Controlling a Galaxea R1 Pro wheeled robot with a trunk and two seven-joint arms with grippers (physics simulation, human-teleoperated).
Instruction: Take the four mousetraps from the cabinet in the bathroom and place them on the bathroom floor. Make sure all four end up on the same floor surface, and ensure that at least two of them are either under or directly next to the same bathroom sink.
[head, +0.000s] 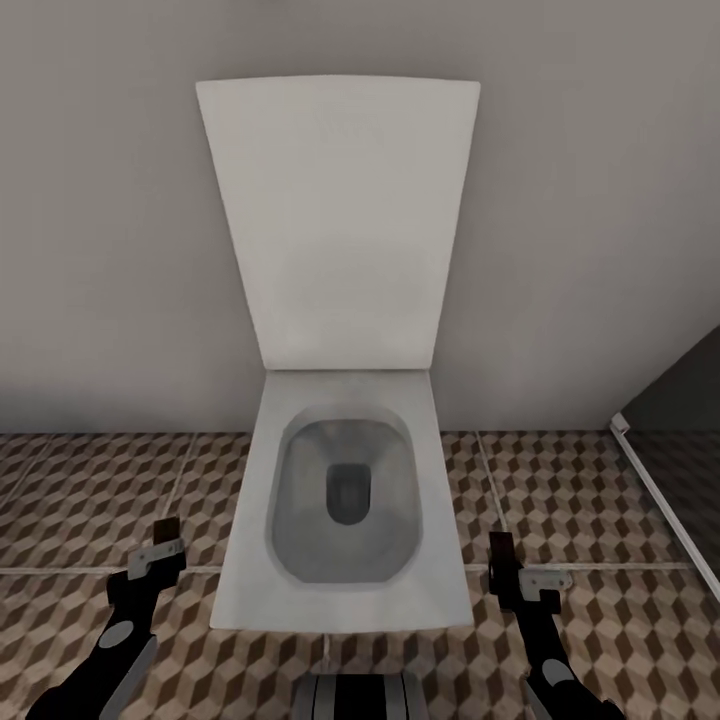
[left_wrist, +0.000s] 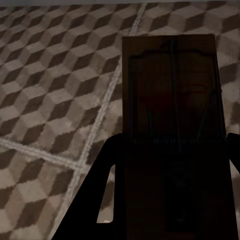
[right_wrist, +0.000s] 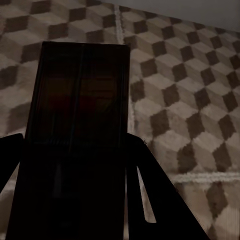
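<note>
1. Head view faces a white toilet (head: 345, 500), lid up against the grey wall. No sink or cabinet in sight, so I read this as transit: carrying traps, not placing them.
2. Left gripper (head: 160, 548) is clamped on a mousetrap (left_wrist: 172, 125). In the left wrist view the board stands between the fingers, with its spring wire and a faint red mark facing the camera, clear of the tiles.
3. Right gripper (head: 505, 570) is likewise clamped on a second mousetrap (right_wrist: 80, 115). It sits heavily in shadow, the red mark barely readable, and is also off the ground.
4. Both arms are low and tucked either side of the bowl, over the bathroom floor (head: 580, 500). Likely reason: keeps the loads steady and close to drop height while the base moves.
5. A dark glass panel (head: 680, 440) stands at the right edge.
6. Judgement: two traps in hand and none seen on the tiles. Next comes finding a sink and setting these beside or under it.
</note>
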